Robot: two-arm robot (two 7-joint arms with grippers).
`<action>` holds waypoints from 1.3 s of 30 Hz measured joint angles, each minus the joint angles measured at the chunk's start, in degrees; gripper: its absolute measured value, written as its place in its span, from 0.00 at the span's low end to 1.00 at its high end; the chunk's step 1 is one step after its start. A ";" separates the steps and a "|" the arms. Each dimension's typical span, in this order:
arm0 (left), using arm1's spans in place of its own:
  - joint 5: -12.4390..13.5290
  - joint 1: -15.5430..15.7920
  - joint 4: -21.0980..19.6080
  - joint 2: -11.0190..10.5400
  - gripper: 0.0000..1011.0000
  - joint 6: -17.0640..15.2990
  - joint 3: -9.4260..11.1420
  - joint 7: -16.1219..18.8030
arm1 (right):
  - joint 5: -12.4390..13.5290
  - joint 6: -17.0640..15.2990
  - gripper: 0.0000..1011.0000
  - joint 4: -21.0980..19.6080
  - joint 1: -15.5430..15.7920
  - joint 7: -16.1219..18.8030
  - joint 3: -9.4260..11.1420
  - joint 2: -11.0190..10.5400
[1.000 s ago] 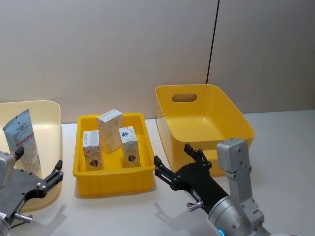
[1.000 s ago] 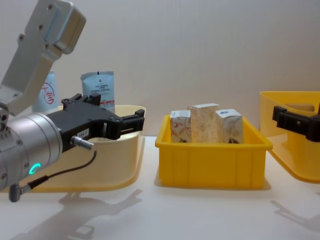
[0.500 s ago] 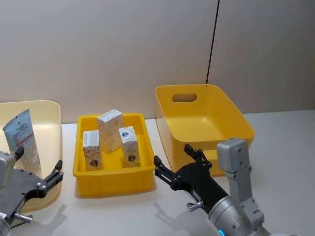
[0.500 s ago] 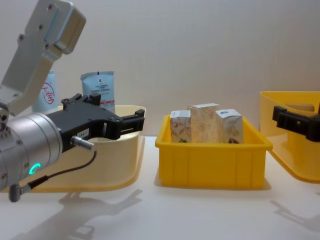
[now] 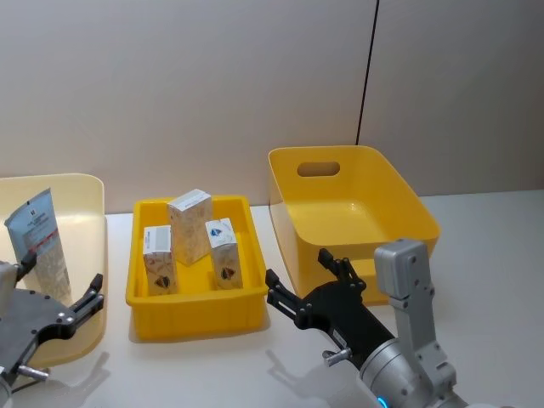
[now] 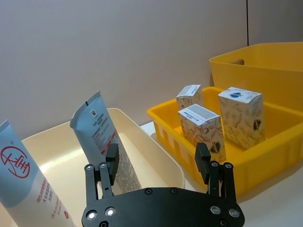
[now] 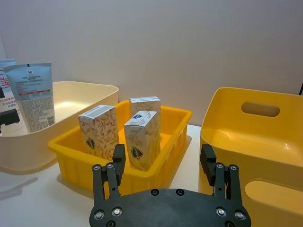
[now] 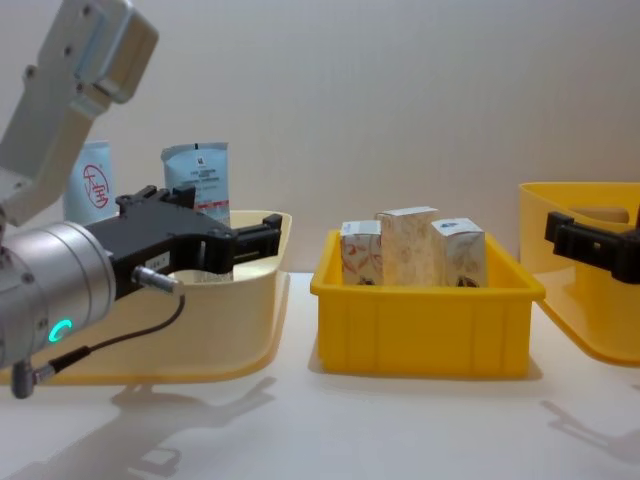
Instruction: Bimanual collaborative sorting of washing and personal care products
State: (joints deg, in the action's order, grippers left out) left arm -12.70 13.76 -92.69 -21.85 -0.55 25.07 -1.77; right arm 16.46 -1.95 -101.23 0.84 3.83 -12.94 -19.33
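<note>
Left gripper (image 5: 62,272) drew back over cream bin (image 5: 85,223) rim, spread apart like right gripper (image 5: 297,265)

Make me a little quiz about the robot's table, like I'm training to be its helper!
1. How many cartons stand in the yellow tray?
2. True or false: the left pincer is squeezing the blue tube.
3. What holds the blue tube? A) the cream bin B) the yellow tray C) the right pincer
Key: 1) Three. 2) False: the left pincer is open and empty, and so is the right pincer. 3) A.
</note>
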 joint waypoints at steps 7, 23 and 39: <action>-2.50 0.41 1.01 -0.12 0.99 0.56 -1.85 -1.96 | 0.00 0.00 0.99 0.00 0.00 0.00 0.00 0.00; -7.56 1.19 3.48 -0.46 0.99 0.62 -5.85 -5.82 | 0.00 0.00 0.99 0.00 0.00 0.00 0.00 0.00; -11.77 4.35 9.16 0.24 0.99 -0.24 -7.92 -11.43 | 0.00 0.00 0.99 0.00 0.00 0.00 0.00 0.00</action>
State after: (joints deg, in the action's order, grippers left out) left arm -24.47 18.11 -83.53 -21.61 -0.79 17.15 -13.19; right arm 16.46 -1.95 -101.23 0.84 3.82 -12.94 -19.33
